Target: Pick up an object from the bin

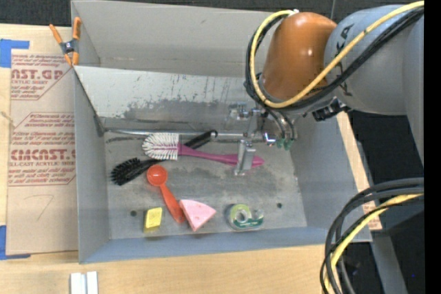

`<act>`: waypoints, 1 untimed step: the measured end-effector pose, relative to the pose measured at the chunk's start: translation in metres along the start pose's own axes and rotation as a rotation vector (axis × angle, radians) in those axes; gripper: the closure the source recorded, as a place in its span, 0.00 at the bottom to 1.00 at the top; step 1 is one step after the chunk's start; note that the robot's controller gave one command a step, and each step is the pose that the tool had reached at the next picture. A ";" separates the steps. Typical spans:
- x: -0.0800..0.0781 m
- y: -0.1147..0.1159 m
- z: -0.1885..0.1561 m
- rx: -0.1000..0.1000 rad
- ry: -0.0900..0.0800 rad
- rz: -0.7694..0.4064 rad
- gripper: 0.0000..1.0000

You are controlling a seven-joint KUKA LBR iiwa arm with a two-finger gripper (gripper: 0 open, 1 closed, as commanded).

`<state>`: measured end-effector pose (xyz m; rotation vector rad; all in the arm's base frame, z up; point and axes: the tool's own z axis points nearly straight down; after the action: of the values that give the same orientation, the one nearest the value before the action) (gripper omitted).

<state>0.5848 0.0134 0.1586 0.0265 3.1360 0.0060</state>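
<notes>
Nearest us, along the front of the grey sheet-metal bin [89,169], we see a small yellow block [153,218], a soft-looking pink wedge [198,214] and a green-and-white ring, glossy like a tape roll [244,217]. Just behind them lies an orange plastic spoon [164,191], its round bowl pointing away from us, and to its left a black brush with stiff, splayed bristles [127,171].

Further back lies the long brush with a slim pink plastic handle and a tuft of white bristles [207,154]. Its long axis runs across the bin, bristle head to the left, handle tip to the right and a touch nearer us. A short black handle [200,140] lies just beside its head.

The metal gripper [242,165] is down at the right end of that pink handle. We cannot tell whether the claw is spread or pinching.

Behind it, the bin's scuffed far wall rises.
</notes>
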 end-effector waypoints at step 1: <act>-0.004 -0.050 0.038 0.002 0.007 -0.009 0.00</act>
<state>0.5879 -0.0366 0.1201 0.0124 3.1435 0.0033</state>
